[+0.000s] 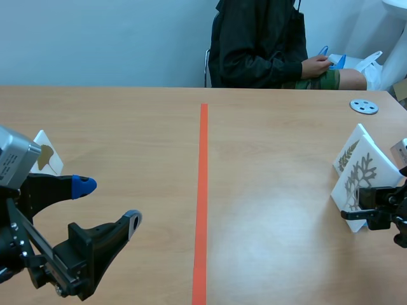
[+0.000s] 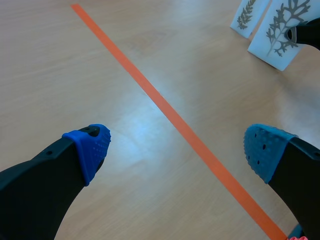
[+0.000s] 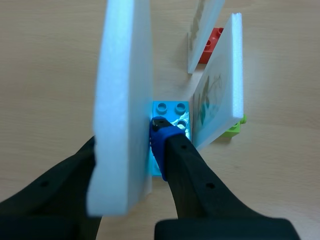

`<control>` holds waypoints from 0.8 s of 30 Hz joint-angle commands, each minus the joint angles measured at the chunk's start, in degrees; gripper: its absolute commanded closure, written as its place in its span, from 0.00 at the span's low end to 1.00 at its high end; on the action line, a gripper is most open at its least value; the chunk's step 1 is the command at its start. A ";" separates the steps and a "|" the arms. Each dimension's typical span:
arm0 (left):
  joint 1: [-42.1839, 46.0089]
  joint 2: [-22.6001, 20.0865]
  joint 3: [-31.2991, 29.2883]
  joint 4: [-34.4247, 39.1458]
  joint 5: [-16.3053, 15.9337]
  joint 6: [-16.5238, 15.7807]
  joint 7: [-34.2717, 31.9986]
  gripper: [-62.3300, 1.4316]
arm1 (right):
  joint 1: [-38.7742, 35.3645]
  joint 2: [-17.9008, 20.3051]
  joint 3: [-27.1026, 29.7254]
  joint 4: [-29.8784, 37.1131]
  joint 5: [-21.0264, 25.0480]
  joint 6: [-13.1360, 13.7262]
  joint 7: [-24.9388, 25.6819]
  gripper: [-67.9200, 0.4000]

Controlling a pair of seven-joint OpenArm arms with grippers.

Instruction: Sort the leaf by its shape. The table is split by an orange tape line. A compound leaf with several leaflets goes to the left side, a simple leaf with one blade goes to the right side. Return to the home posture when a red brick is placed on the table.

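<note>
On the right side, a white card with a branching compound leaf (image 1: 361, 178) (image 2: 281, 31) stands upright, and my right gripper (image 1: 372, 213) (image 3: 125, 145) is shut on its lower part. In the right wrist view that card (image 3: 122, 100) is edge-on between the fingers, on a blue brick base (image 3: 170, 112). Just behind stands a fern-leaf card (image 1: 348, 154) (image 2: 245, 15). Left of the orange tape line (image 1: 203, 190), a card with a fan-shaped single leaf (image 1: 46, 157) stands. My left gripper (image 1: 108, 203) (image 2: 175, 150) is open near the front left, holding nothing.
Ahead of the right gripper are a second card (image 3: 220, 85) on a green brick (image 3: 232, 131) and a third card (image 3: 202, 30) on a red brick (image 3: 212, 42). A grey disc (image 1: 364, 106) lies at the far right. A person (image 1: 267, 44) sits across the table.
</note>
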 commanded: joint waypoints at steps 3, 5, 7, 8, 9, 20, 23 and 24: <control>-0.31 0.31 -0.42 1.44 -0.20 -0.13 -0.76 0.08 | 0.42 0.79 0.50 1.40 1.86 -0.17 0.92 0.64; -0.31 0.33 -0.42 1.44 -0.20 -0.13 -0.79 0.08 | 0.42 0.79 0.50 1.42 2.38 -0.17 1.01 0.61; -0.31 0.31 -0.42 1.44 -0.20 -0.13 -0.79 0.08 | 0.42 0.79 0.57 1.49 2.60 -0.15 0.98 0.59; -0.31 0.31 -0.42 1.44 -0.20 -0.13 -0.79 0.08 | 0.42 0.79 0.72 1.75 2.60 -0.15 0.98 0.58; -0.31 0.31 -0.42 1.44 -0.20 -0.13 -0.76 0.08 | 0.42 0.79 1.03 2.10 2.82 0.09 0.94 0.58; -0.31 0.31 -0.42 1.44 -0.20 -0.13 -0.74 0.08 | -0.24 0.79 8.72 10.47 6.84 6.75 -5.11 0.41; -0.31 0.31 -0.42 1.44 -0.20 -0.13 -0.74 0.08 | -1.57 0.79 10.84 14.34 6.93 6.75 -5.38 0.36; -0.31 0.31 -0.42 1.44 -0.20 -0.13 -0.74 0.08 | -2.12 0.81 11.56 15.80 7.61 6.75 -6.21 0.34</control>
